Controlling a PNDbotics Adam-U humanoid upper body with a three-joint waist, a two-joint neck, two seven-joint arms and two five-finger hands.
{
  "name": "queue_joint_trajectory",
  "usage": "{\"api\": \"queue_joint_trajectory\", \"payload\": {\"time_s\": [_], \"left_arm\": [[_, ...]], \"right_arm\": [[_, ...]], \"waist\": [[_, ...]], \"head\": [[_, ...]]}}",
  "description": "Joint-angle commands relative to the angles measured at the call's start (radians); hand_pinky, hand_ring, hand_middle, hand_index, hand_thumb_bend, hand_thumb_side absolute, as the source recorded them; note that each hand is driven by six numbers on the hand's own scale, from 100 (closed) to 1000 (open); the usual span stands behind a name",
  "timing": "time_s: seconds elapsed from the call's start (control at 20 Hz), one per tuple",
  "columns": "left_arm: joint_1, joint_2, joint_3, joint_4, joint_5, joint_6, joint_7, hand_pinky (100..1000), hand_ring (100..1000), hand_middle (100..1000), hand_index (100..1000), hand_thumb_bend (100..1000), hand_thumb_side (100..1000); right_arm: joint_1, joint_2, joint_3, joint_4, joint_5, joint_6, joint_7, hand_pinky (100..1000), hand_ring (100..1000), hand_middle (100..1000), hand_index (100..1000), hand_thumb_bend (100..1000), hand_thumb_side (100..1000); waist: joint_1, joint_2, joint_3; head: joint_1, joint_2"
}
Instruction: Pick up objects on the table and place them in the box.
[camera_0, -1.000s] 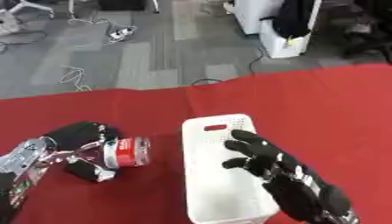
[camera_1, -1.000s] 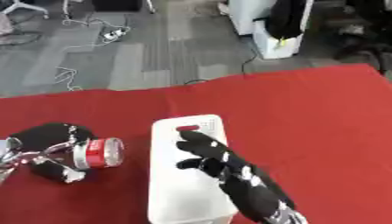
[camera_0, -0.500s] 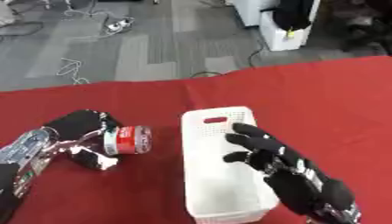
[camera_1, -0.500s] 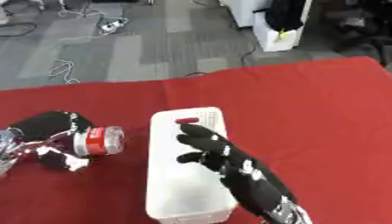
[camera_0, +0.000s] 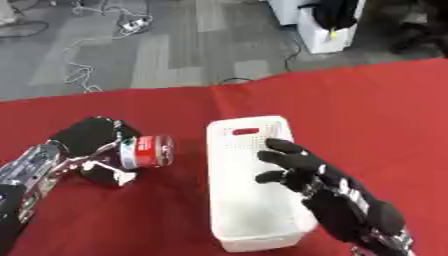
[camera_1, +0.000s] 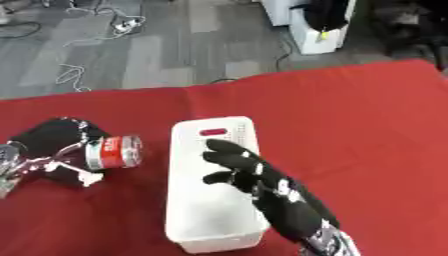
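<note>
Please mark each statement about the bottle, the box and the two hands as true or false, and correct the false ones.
1. The left hand holds the bottle. True.
2. The bottle already lies inside the white box. False: it is left of the box, outside it.
3. The right hand is over the box with fingers spread. True.
4. The right hand grips a bottle. False: it holds nothing.
5. The table has a blue cover. False: it is red.
</note>
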Motion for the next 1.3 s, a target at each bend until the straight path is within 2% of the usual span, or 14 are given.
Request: {"api": "queue_joint_trajectory", "payload": {"time_s": [0.05, 0.35, 0.65, 0.9, 1.3], "left_arm": [[0.002, 0.03, -0.008, -0.005, -0.007, 0.004, -0.002, 100, 136, 207, 374, 257, 100], [0.005, 0.057, -0.025, -0.048, 0.012, -0.006, -0.018, 100, 152, 229, 394, 294, 100], [0.003, 0.085, -0.041, -0.099, 0.044, -0.009, -0.039, 100, 159, 242, 403, 317, 100], [-0.01, 0.101, -0.049, -0.131, 0.092, -0.008, -0.061, 100, 162, 246, 409, 323, 100], [-0.022, 0.114, -0.054, -0.162, 0.153, 0.008, -0.098, 100, 164, 247, 412, 325, 100]], "right_arm": [[0.001, -0.006, -0.006, -0.01, -0.001, -0.014, 0.017, 862, 977, 1000, 933, 500, 1000], [0.029, -0.001, -0.005, -0.006, 0.005, -0.011, 0.017, 859, 974, 1000, 932, 498, 1000], [0.066, 0.008, -0.003, -0.001, 0.012, -0.007, 0.018, 855, 969, 999, 929, 497, 1000], [0.093, 0.022, -0.003, 0.007, 0.016, -0.009, 0.015, 851, 963, 995, 926, 498, 1000], [0.116, 0.042, -0.001, 0.019, 0.021, -0.016, 0.015, 847, 958, 990, 923, 494, 1000]], "waist": [[0.0, -0.027, 0.006], [0.005, -0.059, 0.031], [0.009, -0.104, 0.064], [0.006, -0.145, 0.087], [0.001, -0.187, 0.105]], "head": [[0.002, 0.0], [-0.003, -0.004], [-0.007, -0.016], [-0.008, -0.028], [-0.007, -0.046]]}}
